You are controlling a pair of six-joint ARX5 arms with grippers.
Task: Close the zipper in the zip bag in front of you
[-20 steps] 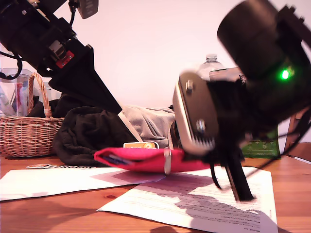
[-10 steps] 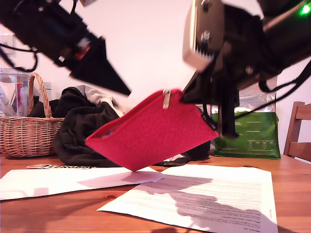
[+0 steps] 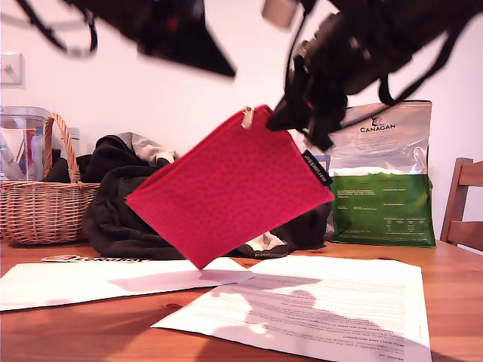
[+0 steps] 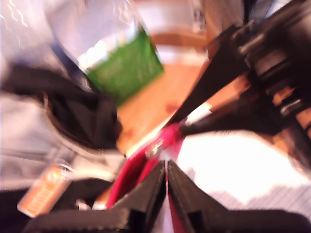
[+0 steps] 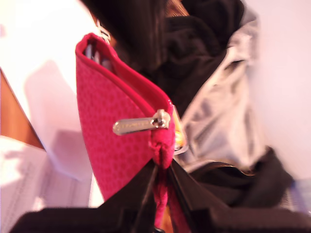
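Note:
The red-pink zip bag [image 3: 226,188] hangs tilted in the air above the table. My second gripper [image 3: 293,119] is shut on its top corner, at the exterior view's right. In the second wrist view the fingers [image 5: 146,191] pinch the zip bag [image 5: 112,141] just below the silver slider [image 5: 160,120], whose pull tab sticks out sideways. The zipper [image 5: 124,73] gapes open from the slider to the far end. My first gripper [image 3: 225,69], blurred and shut on nothing, hovers above the bag at the exterior view's upper left. Its wrist view shows the zip bag [image 4: 131,170] beneath closed fingers [image 4: 155,184].
White printed papers [image 3: 317,302] lie on the wooden table [image 3: 453,302]. Behind stand a wicker basket [image 3: 38,211], a heap of black and grey clothing [image 3: 121,219] and a green-and-silver Canagan bag [image 3: 381,181]. A wooden chair [image 3: 464,204] shows at the exterior view's right edge.
The zip bag has gone from lying on the table to hanging high in the air, lifted by my second gripper. Both arms have risen.

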